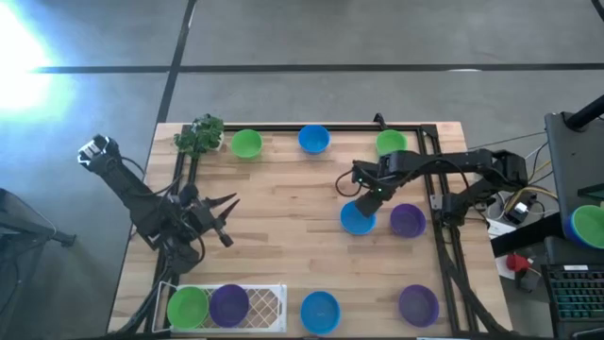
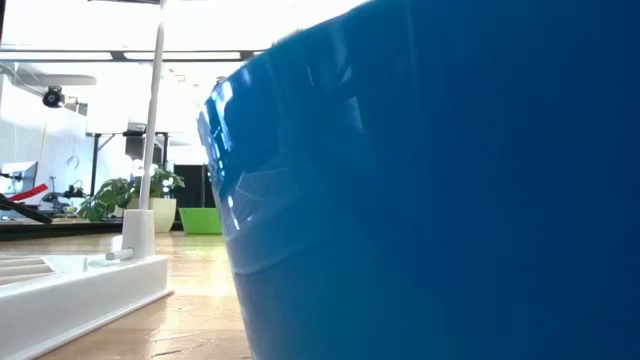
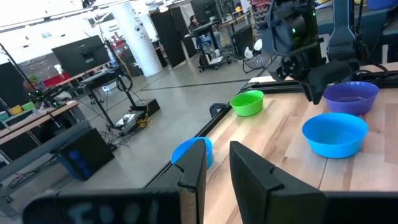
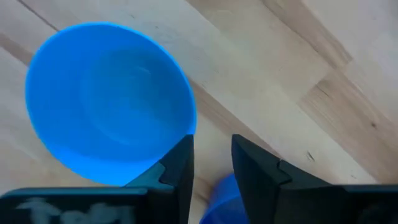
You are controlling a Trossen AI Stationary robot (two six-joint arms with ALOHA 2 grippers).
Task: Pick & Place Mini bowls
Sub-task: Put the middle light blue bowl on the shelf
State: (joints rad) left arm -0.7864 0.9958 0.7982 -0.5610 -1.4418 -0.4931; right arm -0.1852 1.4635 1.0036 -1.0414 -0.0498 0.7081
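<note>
Blue bowl: sits on the wooden surface [image 1: 283, 236] right of centre in the high view [image 1: 357, 218], a purple bowl [image 1: 408, 220] just beside it on the right.
Right end effector: hovers over the blue bowl's upper-right rim; its wrist view shows two dark fingers [image 4: 180, 163] a narrow gap apart at the bowl's edge, gripping nothing, so it reads as released.
Left end effector: waits left of centre [image 1: 229, 219], fingers slightly parted and empty, well apart from any bowl.
Other bowls: green, blue and green along the top edge; blue and purple along the bottom edge; green [image 1: 188, 306] and purple [image 1: 229, 304] in the white tray [image 1: 269, 300] at lower left.
Risk, rim: the fingers look so close to the blue bowl's edge that a sideways pull-away could drag or tip it.
Risk, neighbour: a nudged blue bowl would likely knock the purple one toward the frame at the right.
Risk, tray: two bowls already fill much of it; another set carelessly could ride up on a rim and tilt.
</note>
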